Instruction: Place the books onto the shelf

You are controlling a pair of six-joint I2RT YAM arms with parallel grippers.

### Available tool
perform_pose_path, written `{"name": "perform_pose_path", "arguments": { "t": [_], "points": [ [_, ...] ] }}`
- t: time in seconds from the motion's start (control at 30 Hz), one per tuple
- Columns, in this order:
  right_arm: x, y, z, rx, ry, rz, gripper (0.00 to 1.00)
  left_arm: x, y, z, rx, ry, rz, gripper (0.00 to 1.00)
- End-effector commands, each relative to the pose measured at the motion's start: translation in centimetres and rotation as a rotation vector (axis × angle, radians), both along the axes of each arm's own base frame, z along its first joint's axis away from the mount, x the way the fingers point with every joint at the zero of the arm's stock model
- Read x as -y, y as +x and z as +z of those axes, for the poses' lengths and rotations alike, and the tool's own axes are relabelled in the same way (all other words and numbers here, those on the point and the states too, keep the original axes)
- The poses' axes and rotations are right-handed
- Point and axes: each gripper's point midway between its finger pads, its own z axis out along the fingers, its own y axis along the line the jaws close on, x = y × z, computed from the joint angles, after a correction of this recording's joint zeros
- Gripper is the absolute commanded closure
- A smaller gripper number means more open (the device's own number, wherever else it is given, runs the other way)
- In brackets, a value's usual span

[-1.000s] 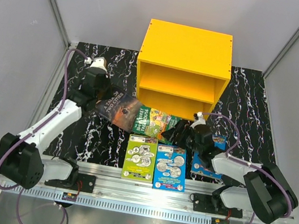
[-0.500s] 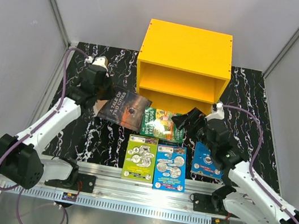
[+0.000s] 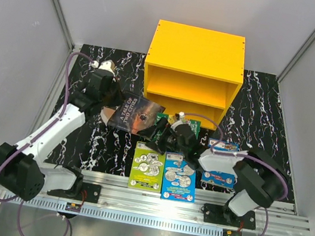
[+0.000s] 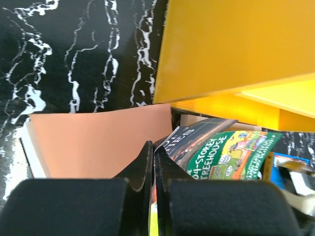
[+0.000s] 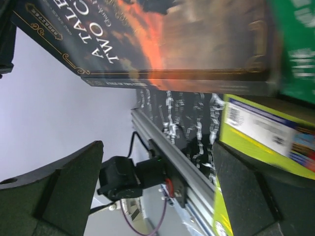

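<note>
Right end effector (image 3: 160, 135) swung left, wide open, seemingly just beside dark book (image 3: 137, 114).

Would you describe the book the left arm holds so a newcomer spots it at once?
Find the yellow shelf; in front of its left corner the left gripper holds a lifted book in its jaws. Its dark cover reads A Tale of Two Cities, while neighbouring books are green or blue.

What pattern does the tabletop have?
The tabletop is black with white marble-like veins; the top external view shows it best.
</note>
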Motion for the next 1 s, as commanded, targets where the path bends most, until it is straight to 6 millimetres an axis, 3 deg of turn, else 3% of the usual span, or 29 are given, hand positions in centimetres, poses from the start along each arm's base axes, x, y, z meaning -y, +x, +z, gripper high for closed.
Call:
{"name": "perform_pose_path", "arguments": {
  "t": [0.0,0.07,0.2,0.5,0.67,0.97],
  "points": [
    [-4.7,-0.2,4.8,0.024,0.202,0.043,0.00,2.1,0.4,5.0,0.137,-0.130,-0.032,1.00],
    [-5.6,0.0,4.5,0.021,0.199,0.028,0.00,2.2,0.0,4.8,0.129,-0.140,-0.034,1.00],
    [-6.3,0.7,1.7,-0.048,0.179,-0.014,0.00,2.7,-1.1,4.4,0.120,-0.152,-0.048,1.00],
    [-5.0,1.0,-4.4,-0.153,0.127,-0.147,0.00,3.6,-3.6,2.5,0.069,-0.217,-0.064,1.00],
    [-4.1,1.8,-5.9,-0.150,0.132,-0.213,0.00,3.8,-4.8,1.4,0.033,-0.248,-0.057,1.00],
    [-4.4,3.0,-7.7,-0.139,0.101,-0.257,0.00,5.1,-7.5,-0.5,-0.036,-0.300,-0.113,0.98]
  ]
}}
